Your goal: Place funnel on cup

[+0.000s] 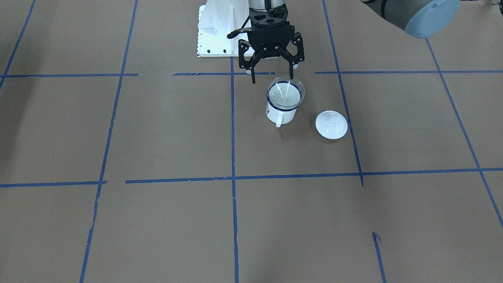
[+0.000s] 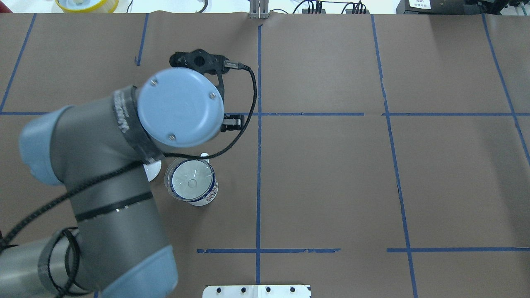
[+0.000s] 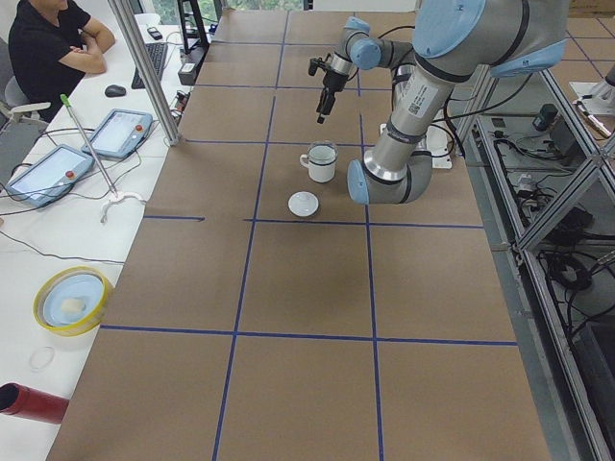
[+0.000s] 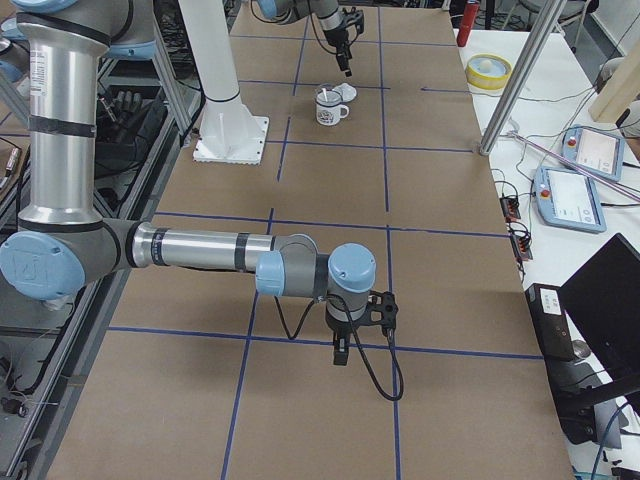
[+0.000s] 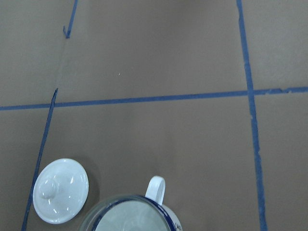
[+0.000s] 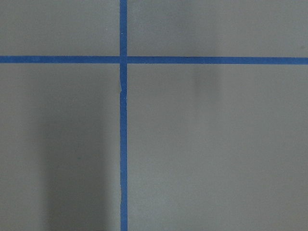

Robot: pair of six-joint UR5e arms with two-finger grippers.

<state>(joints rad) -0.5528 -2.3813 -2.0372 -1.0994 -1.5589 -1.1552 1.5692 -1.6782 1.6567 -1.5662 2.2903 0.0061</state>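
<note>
The white mug with a dark blue rim (image 1: 280, 114) stands upright on the brown table, its handle toward the operators' side. The clear funnel (image 1: 285, 94) sits in the mug's mouth, and both show in the overhead view, funnel (image 2: 191, 181) in mug (image 2: 205, 200). My left gripper (image 1: 272, 79) hangs open and empty just above and behind the funnel, without touching it. The left wrist view shows the mug's handle (image 5: 155, 187) and the funnel's rim (image 5: 126, 212) at the bottom edge. My right gripper (image 4: 340, 355) shows only in the exterior right view, far from the mug; I cannot tell whether it is open or shut.
A round white knobbed lid (image 1: 331, 124) lies flat on the table beside the mug. The left arm's elbow (image 2: 178, 107) covers part of the lid (image 2: 152, 170) in the overhead view. The white robot base plate (image 1: 214, 35) stands behind the gripper. Blue tape lines cross the table.
</note>
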